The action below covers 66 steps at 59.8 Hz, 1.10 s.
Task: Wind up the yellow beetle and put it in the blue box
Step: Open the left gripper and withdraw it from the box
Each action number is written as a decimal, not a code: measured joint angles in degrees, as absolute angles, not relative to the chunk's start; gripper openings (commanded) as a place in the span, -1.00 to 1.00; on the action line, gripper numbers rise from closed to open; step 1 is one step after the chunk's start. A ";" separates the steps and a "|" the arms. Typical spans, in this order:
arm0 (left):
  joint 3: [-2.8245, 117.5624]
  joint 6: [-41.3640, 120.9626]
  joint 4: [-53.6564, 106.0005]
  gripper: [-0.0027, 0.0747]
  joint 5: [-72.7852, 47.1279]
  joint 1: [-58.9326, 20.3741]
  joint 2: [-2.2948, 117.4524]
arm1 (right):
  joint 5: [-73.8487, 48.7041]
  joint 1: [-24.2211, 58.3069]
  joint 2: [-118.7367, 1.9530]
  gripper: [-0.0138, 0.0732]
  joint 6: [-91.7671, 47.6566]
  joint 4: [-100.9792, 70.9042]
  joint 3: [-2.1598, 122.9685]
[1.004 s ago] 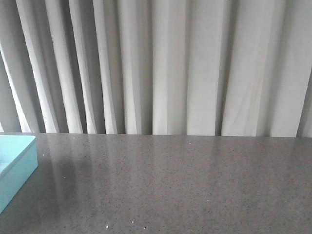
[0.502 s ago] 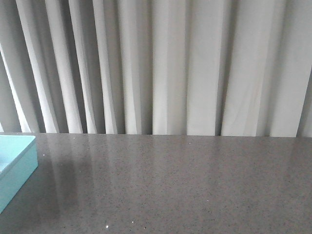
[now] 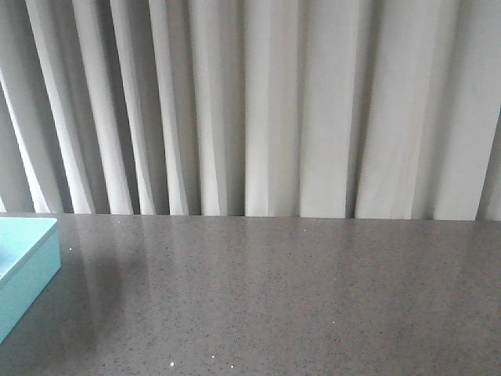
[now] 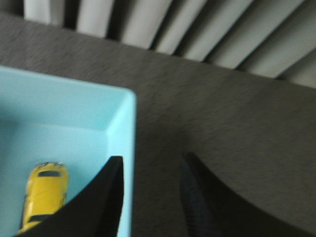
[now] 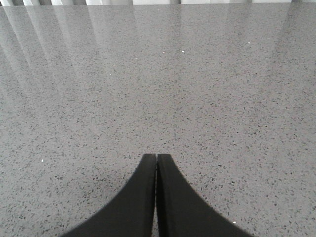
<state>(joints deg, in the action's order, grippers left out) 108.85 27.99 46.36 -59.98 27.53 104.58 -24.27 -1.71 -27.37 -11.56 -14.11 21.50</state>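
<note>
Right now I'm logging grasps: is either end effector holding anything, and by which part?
Nothing is held. The left end effector is open, the beetle lying free in the box; the right end effector is shut, empty.

The yellow beetle (image 4: 43, 196) lies inside the blue box (image 4: 123, 148). The left pincer (image 4: 153, 170) hangs open over the box's wall and the grey surface (image 4: 222, 133).
</note>
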 measured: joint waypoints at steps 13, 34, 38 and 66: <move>108.85 32.20 53.30 -0.95 -69.13 27.53 90.96 | -24.27 -1.71 -27.37 -0.70 -11.56 -14.11 21.50; 104.21 32.49 54.25 -0.95 -72.04 27.53 67.57 | -24.27 -1.71 -27.37 -0.70 -11.56 -14.11 21.50; 99.82 32.49 54.58 -0.95 -71.53 27.53 62.19 | -24.27 -1.71 -27.37 -0.70 -11.56 -14.11 21.50; 52.20 35.12 56.29 -0.95 -63.22 23.22 37.86 | -24.27 -1.71 -27.37 -0.70 -11.56 -14.11 21.50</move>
<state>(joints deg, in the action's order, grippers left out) 52.20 35.12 56.29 -63.22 23.22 37.86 -24.27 -1.71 -27.37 -11.56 -14.11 21.50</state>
